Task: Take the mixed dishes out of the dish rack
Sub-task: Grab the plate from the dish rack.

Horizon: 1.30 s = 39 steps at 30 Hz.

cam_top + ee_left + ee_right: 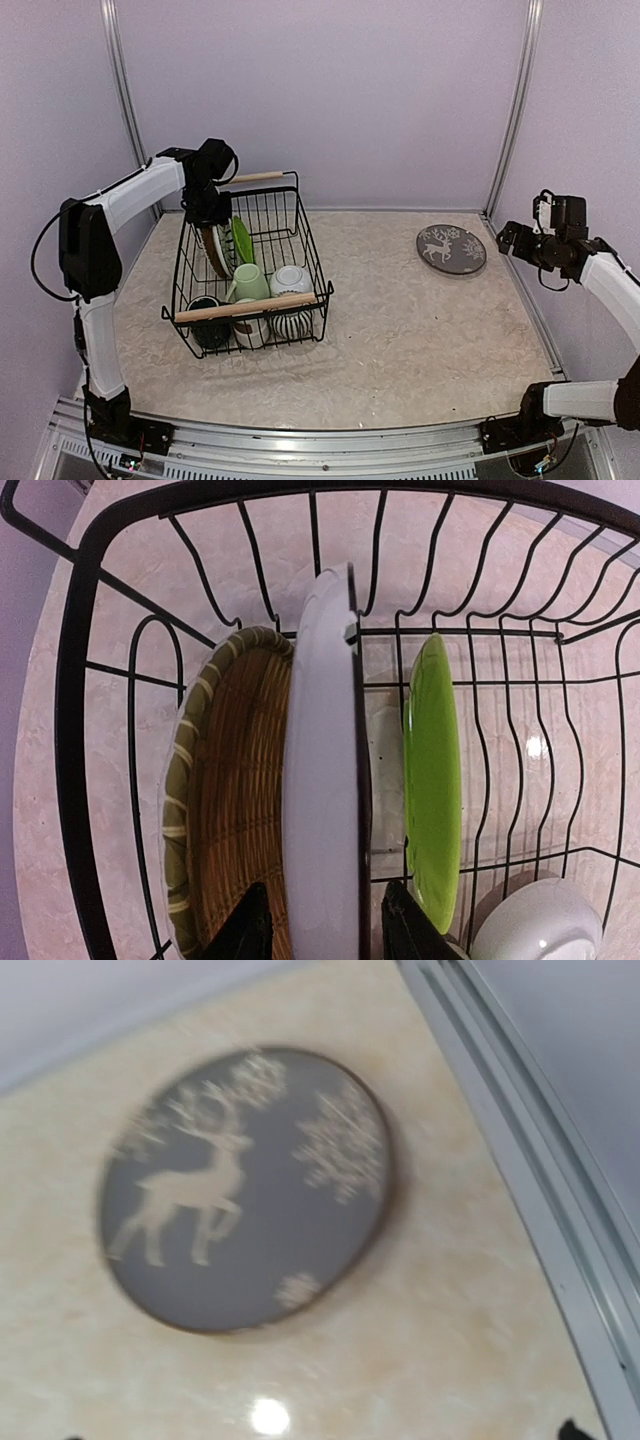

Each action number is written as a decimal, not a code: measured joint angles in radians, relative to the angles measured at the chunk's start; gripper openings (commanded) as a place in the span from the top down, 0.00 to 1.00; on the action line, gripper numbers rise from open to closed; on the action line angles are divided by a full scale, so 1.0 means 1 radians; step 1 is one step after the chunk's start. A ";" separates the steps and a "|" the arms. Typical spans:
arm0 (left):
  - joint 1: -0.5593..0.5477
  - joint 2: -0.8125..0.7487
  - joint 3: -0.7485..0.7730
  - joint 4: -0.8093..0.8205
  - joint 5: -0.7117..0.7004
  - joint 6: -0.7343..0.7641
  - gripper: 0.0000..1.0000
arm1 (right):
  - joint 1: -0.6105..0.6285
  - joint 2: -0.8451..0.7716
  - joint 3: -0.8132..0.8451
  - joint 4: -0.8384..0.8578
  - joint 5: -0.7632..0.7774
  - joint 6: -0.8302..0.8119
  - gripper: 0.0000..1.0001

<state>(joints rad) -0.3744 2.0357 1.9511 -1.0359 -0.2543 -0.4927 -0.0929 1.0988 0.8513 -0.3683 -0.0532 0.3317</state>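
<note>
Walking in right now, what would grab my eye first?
The black wire dish rack, partly filled, left of centre on the table, with the left gripper straddling an upright white plate inside it. Then the grey reindeer plate lying flat at the far right.

I count 1 large black wire dish rack (313,240) with 2 light wooden bar handles (245,307), toward the desk's left edge. In it I see 3 upright plates: 1 brown woven-look plate with an olive striped rim (225,800), 1 white-backed plate (322,780) and 1 lime-green plate (432,780). There are 4 mugs: 1 pale green mug (250,281), 1 dark teal mug (208,322), 1 cream-and-brown mug and 1 striped mug (293,324). There is 1 white bowl (291,278). Near the far right corner lies 1 grey round plate with a white reindeer (451,248), making 4 plates.
</note>
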 measured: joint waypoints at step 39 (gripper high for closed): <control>-0.071 0.078 0.221 -0.233 -0.222 -0.042 1.00 | 0.055 -0.088 -0.032 -0.004 -0.082 0.029 0.00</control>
<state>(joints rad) -0.4450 2.1139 2.1723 -1.2686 -0.4763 -0.5343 -0.0383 1.0111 0.8192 -0.3725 -0.1349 0.3603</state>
